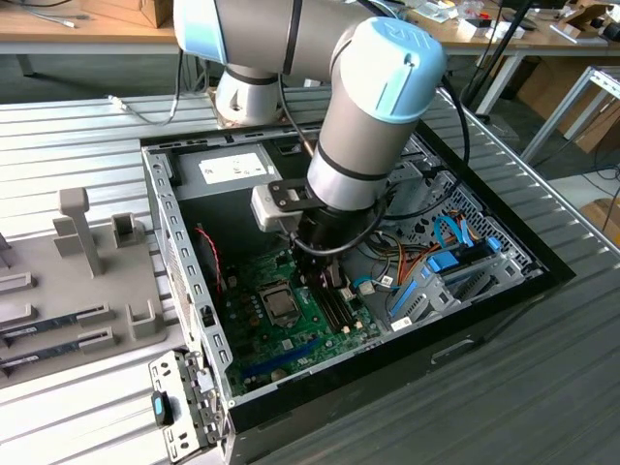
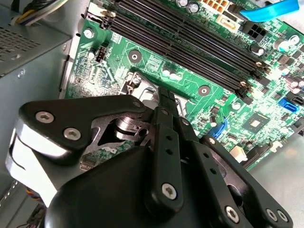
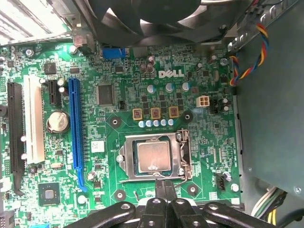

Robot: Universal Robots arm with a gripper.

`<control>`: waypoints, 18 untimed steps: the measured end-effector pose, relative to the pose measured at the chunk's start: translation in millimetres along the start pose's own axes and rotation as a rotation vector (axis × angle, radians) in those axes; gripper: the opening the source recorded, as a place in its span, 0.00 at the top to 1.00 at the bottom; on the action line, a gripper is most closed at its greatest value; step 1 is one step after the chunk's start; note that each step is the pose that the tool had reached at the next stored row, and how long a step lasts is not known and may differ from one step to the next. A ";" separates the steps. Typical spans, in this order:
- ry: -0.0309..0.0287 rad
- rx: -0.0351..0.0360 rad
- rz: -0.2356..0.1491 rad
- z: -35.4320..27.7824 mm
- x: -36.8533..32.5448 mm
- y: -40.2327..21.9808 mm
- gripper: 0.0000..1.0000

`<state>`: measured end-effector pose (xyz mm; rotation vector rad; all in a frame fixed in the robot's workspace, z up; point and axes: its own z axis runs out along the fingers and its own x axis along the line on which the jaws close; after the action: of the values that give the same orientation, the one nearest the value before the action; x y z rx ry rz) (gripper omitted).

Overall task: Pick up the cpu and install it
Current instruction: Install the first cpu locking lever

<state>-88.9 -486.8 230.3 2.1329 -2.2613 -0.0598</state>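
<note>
Black linkage of my claw [image 3: 161, 190], fingers drawn together, gripping nothing. Just beyond the tips: cpu [image 3: 153, 156], flat in its socket [image 3: 124, 161] on the motherboard [image 3: 118, 71], apparently seated.

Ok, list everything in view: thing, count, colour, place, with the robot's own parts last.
cpu: one, silvery, seated in the motherboard socket.
motherboard: one, green, on the floor of the computer case.
computer case: one, black and grey, open on the table.
memory slots: four, black, empty, beside the socket.
coin battery: one, silver, near the blue slot.
blue slot: one, on the motherboard.
grey tray: one, at the exterior view's left.
gripper: one, black, fingertips together just at the socket's edge.
</note>
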 end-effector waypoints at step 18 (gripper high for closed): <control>0.1129 0.0060 0.006 15.4 1.1 -0.9 0.89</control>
<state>-88.8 -487.8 214.9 2.0759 -2.2075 0.0659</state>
